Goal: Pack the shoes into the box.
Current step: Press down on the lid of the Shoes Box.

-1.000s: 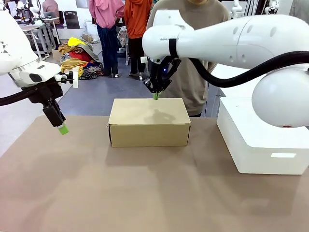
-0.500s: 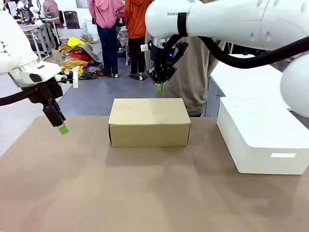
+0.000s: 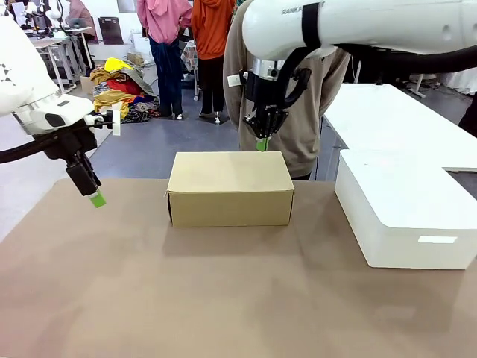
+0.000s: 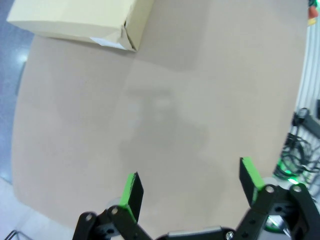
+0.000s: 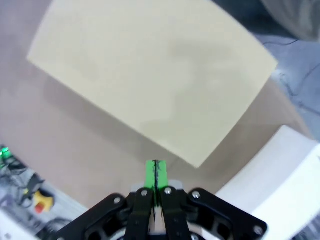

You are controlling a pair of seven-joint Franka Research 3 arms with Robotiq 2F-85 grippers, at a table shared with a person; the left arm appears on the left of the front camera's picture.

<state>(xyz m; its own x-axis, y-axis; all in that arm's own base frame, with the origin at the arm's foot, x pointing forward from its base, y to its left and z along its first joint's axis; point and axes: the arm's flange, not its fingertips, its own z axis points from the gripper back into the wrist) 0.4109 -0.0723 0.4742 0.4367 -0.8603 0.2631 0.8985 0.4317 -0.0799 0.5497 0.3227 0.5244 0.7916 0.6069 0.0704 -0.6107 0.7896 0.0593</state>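
The right end effector (image 3: 261, 143), clenched and empty, has risen clear of the closed box (image 3: 230, 188) near the counter's far edge. The left end effector (image 3: 94, 195) stays released. Packing appears complete.

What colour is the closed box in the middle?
Plain tan cardboard box, best in the front view.

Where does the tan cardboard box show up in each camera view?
Front view: tan box, lid closed, centre of the table.
Left wrist view: top left corner.
Right wrist view: fills the upper middle.
Shared landmark: brown table.
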